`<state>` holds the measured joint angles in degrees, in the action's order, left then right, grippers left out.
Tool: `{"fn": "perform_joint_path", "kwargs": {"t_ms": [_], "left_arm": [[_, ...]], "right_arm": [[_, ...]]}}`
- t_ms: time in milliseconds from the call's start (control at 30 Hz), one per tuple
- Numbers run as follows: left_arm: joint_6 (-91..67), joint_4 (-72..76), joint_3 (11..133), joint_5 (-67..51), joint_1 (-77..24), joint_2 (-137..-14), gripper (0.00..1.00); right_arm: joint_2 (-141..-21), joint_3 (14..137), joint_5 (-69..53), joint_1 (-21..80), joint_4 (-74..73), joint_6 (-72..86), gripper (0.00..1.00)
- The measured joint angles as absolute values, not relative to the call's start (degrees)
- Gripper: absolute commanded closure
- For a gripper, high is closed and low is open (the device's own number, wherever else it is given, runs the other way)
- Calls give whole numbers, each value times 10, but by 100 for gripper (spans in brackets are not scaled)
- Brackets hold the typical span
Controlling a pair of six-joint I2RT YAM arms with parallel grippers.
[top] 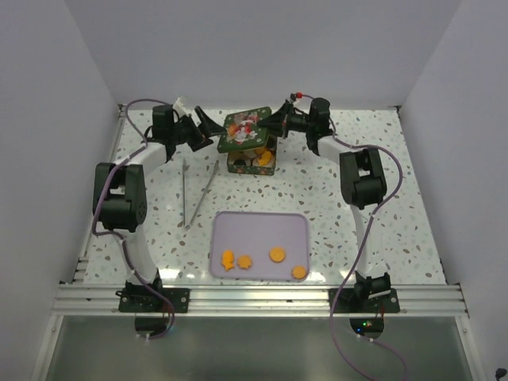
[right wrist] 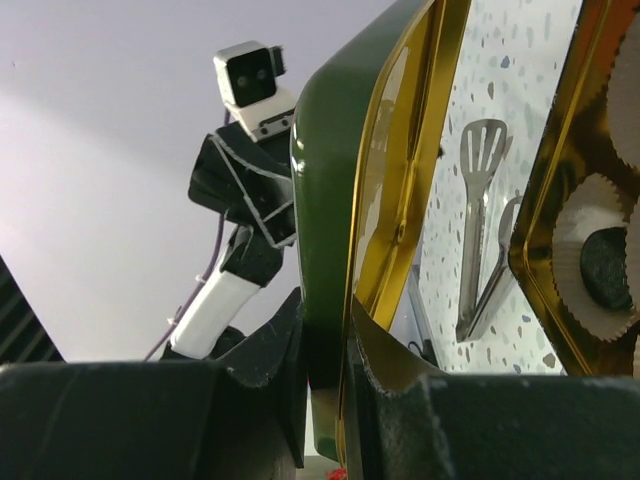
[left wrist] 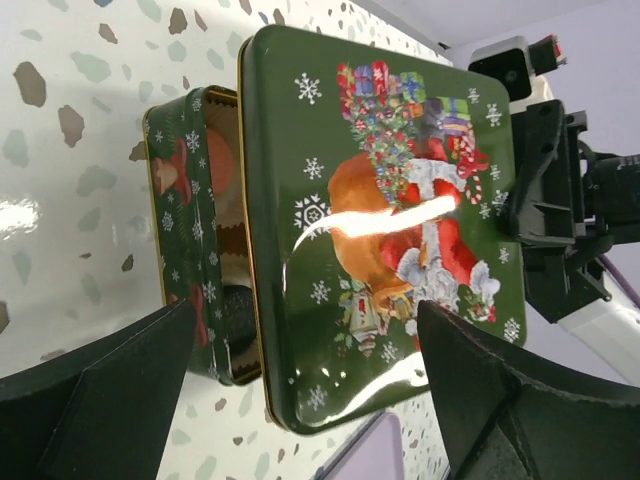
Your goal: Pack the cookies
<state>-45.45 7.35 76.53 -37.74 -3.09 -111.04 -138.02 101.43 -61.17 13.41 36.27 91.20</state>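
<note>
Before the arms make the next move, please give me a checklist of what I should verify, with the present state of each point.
1. Right gripper holds the green Christmas-printed metal lid: ok, shut on its rim.
2. Left gripper free: open beside the lid; contact cannot tell.
3. Lid seated on the green square tin: not ok, held above it, offset.
4. All cookies packed: not ok, four orange cookies lie on the lilac plastic tray.
5. Metal tongs out of the way: ok, on the table left of the tray.
</note>
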Motion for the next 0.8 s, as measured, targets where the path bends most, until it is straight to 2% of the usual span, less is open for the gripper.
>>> {"fn": "perform_joint_path", "kwargs": {"t_ms": [233, 800], "left_arm": [[-462, 114, 783, -403, -45, -1183, 4], [-476, 162, 794, -438, -55, -1227, 6]], "right_arm": [[-1395, 1031, -613, 133, 336, 884, 100], [-1411, 1031, -611, 128, 222, 779, 100]]}}
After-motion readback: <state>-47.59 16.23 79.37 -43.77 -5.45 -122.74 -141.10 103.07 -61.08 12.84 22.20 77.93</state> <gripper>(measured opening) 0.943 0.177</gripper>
